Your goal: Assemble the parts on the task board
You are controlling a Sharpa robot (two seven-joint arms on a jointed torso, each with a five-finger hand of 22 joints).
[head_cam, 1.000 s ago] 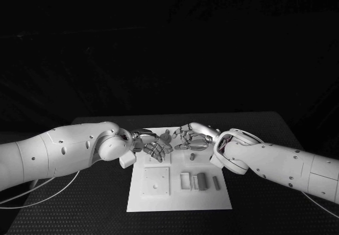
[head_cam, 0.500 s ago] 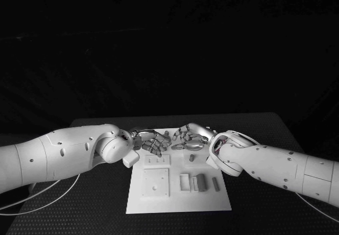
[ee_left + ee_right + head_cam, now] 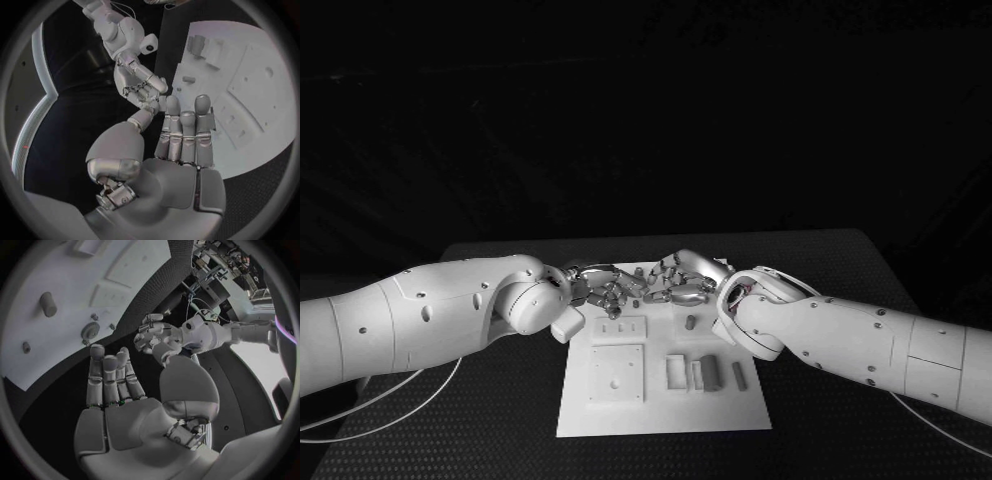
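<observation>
Lying on the near half of the task board (image 3: 661, 420) on the bench (image 3: 834, 270), grey parts (image 3: 711, 371) sit untouched. Farther back, left hand (image 3: 607, 289) and right hand (image 3: 678, 281) hover fingertips nearly meeting, the left holding a small part, the right empty.

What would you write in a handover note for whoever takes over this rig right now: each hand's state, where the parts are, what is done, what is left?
Left hand: fingers curled, a small part pinched at the fingertips, over the far end of the task board.
Right hand: palm empty, facing the left hand, fingertips close together.
Parts: two grey bars and two pale open trays lie side by side on the board's near right, with a short peg beyond them.
Done: cannot tell.
Left: the bars lie loose, so most of the assembly seems undone.
</observation>
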